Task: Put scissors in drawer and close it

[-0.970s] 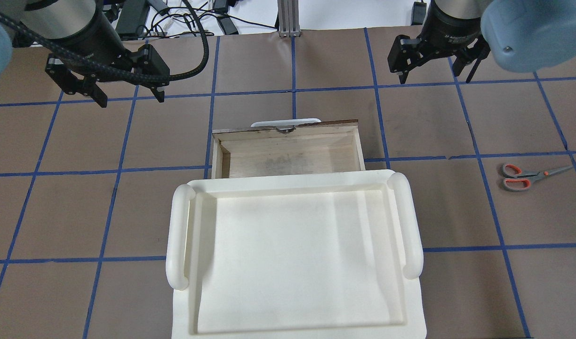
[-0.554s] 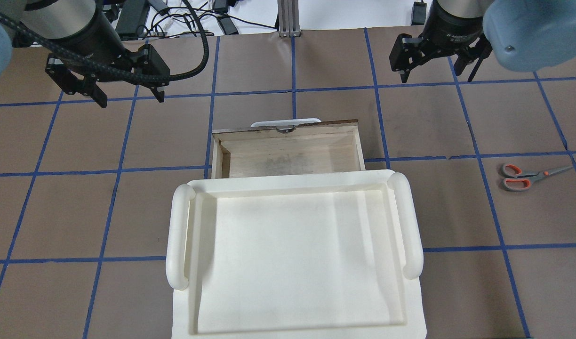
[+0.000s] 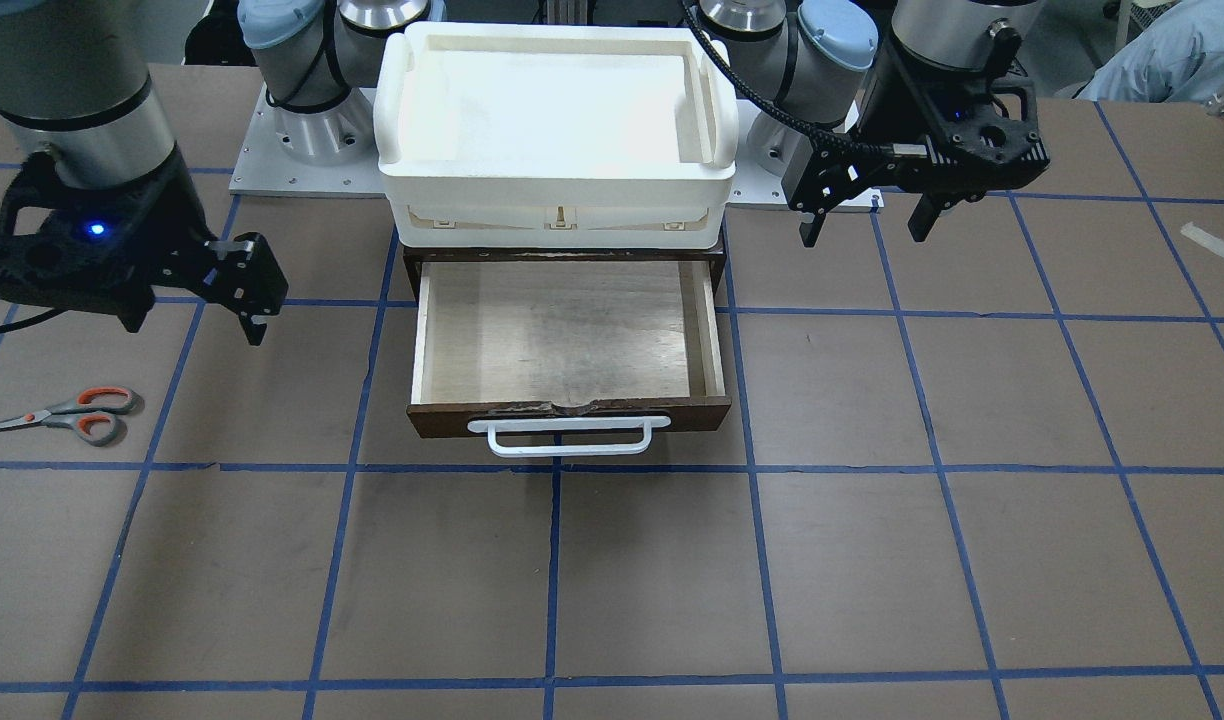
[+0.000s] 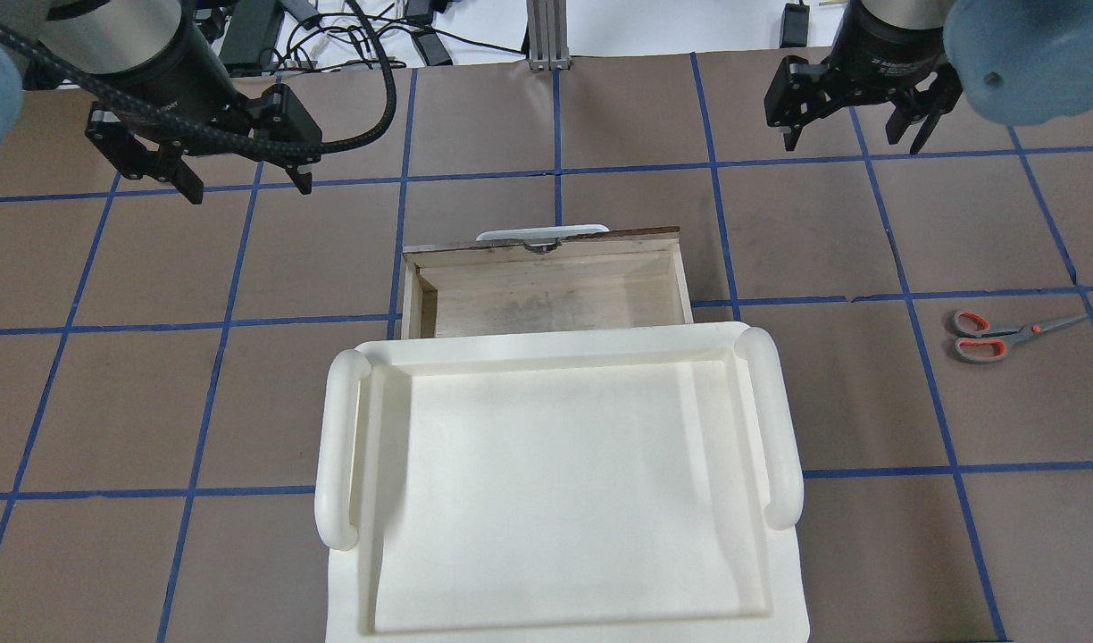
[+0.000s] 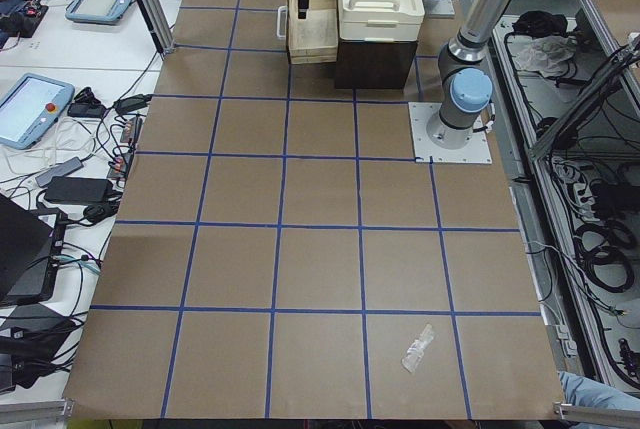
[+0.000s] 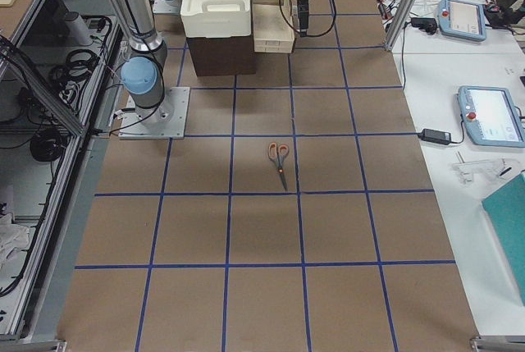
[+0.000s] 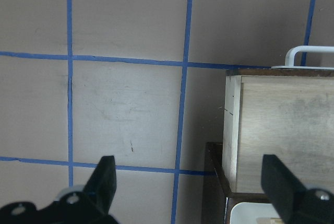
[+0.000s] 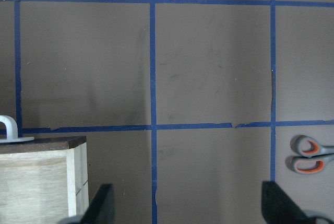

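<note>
the drawer (image 4: 546, 299) is found pulled open beneath the tray (image 4: 337, 446), with its plywood floor bare; nothing is seen inside. the scissors (image 4: 1002, 335) are found lying flat on the surface (image 4: 243, 402), well apart from the drawer on the robot's right, with handles toward the drawer and blades pointing away. no contact with either hand is noted. the right hand (image 4: 850, 141) is held released, fingers spread, above the surface beyond the scissors and well apart from them; nothing is grasped. the left hand (image 4: 249, 189) is likewise released and empty, and is held off the drawer's left side. progress is judged to be minimal: the drawer is already open, while the grasp, the transfer into the drawer and the closing are not yet done. the approach to the scissors is judged to be the step in hand, and it is best assigned to the right hand, which is the nearer.
</note>
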Robot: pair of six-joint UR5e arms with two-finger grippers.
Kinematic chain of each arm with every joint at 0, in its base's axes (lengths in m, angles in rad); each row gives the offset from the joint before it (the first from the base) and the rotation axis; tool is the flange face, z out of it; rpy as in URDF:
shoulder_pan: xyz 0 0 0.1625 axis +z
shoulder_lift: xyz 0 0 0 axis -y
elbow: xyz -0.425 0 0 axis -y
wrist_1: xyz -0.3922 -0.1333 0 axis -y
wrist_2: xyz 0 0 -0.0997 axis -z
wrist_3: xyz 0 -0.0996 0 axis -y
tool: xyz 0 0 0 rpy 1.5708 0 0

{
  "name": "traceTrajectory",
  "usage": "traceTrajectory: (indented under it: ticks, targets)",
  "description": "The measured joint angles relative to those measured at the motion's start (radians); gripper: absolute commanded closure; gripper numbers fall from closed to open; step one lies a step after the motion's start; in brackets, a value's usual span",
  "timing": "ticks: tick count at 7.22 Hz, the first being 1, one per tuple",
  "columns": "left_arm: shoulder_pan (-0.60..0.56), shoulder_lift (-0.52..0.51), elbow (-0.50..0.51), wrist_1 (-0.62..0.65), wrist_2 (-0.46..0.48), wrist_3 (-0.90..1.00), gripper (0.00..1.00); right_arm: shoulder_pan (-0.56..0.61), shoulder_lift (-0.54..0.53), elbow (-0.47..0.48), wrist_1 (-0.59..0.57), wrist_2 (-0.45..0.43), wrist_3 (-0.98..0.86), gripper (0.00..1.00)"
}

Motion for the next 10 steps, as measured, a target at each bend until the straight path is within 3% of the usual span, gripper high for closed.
traceTrajectory:
  ticks: [3,6,10]
  targets:
    - [0.0,0.0,0.0,0.0,0.001,0.0,0.0,-0.186,0.003,0.023,0.007,0.004,0.206,0.0]
    - [0.0,0.0,-0.001,0.0,0.001,0.0,0.0,-0.377,0.012,0.136,-0.004,0.044,0.442,0.0]
    - [0.0,0.0,-0.001,0.0,0.0,0.0,0.0,-0.523,0.131,0.227,-0.115,0.058,0.661,0.02]
